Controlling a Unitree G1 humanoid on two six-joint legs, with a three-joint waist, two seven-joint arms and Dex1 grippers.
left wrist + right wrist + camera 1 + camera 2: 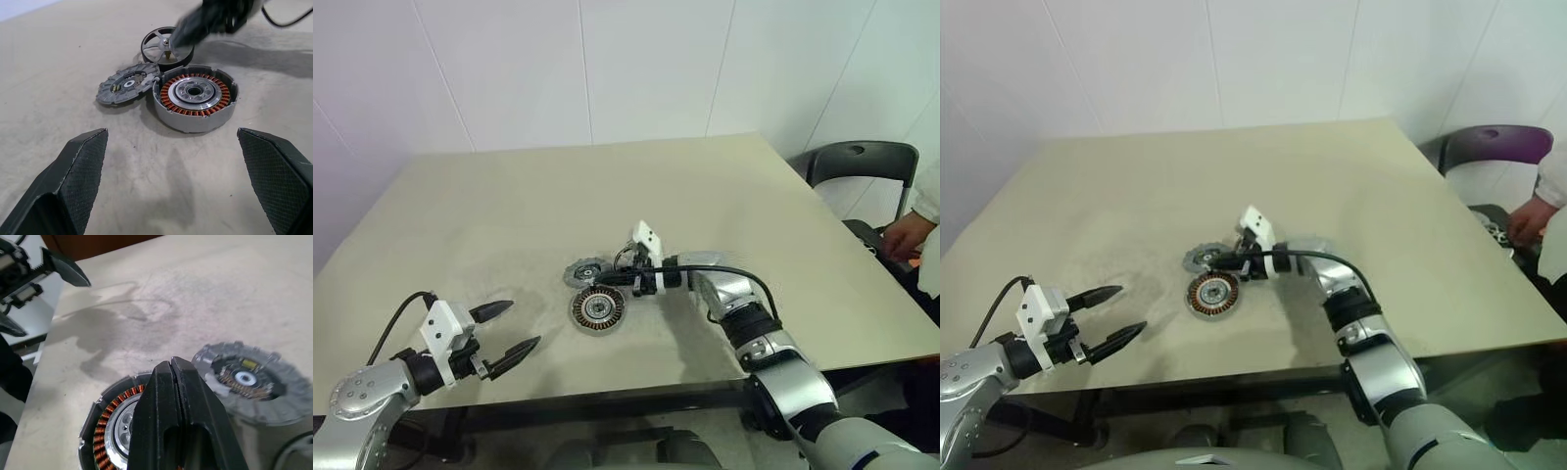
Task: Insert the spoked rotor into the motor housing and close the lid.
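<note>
The motor housing [597, 308] lies flat on the table, its copper windings and pale centre facing up. The lid, small, grey and uneven in outline, lies just beyond it and leans on the housing's rim [128, 85]. The rotor [164, 46], a dark-rimmed spoked wheel, rests behind both. My right gripper [612, 284] is shut with nothing in it, hovering low over the housing's far edge and the lid; its fingers [171, 396] are pressed together. My left gripper [521, 325] stands open near the table's front left, well apart from the parts.
The beige table [509, 196] has a front edge close to my left gripper. A dark chair [862, 162] stands past the table's right side, with a person's hand [901, 235] beside it. A black cable [724, 269] runs along my right wrist.
</note>
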